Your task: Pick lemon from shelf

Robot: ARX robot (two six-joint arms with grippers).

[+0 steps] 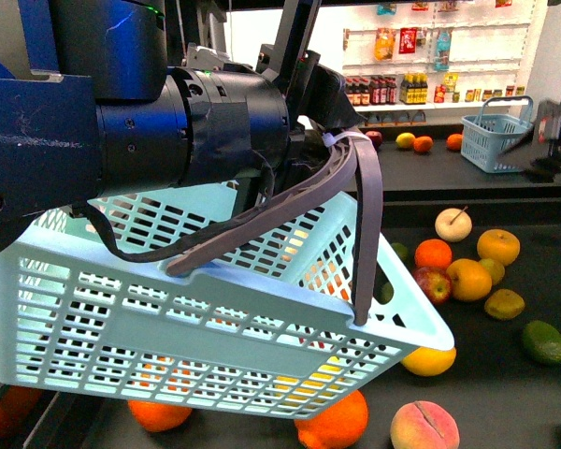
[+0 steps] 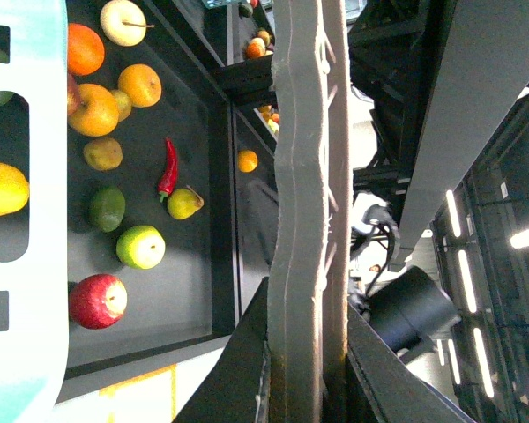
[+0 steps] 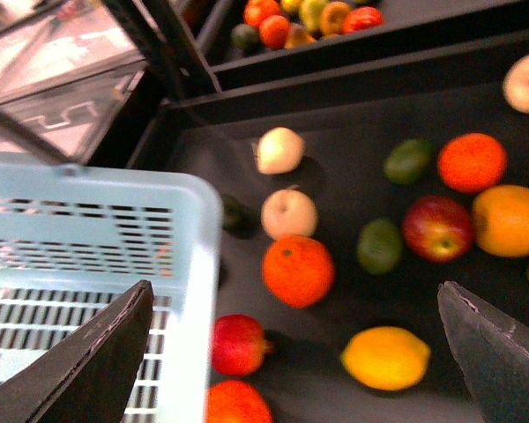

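One lemon (image 1: 428,361), one pale-blue basket (image 1: 122,318)

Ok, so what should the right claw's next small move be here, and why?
Probably ease the open right claw sideways until the lemon sits centred between its fingers. The lemon lies free on the shelf tray, off-centre in the gap, with an orange close beside it, and nothing is gripped yet. The left claw holds the basket handle.
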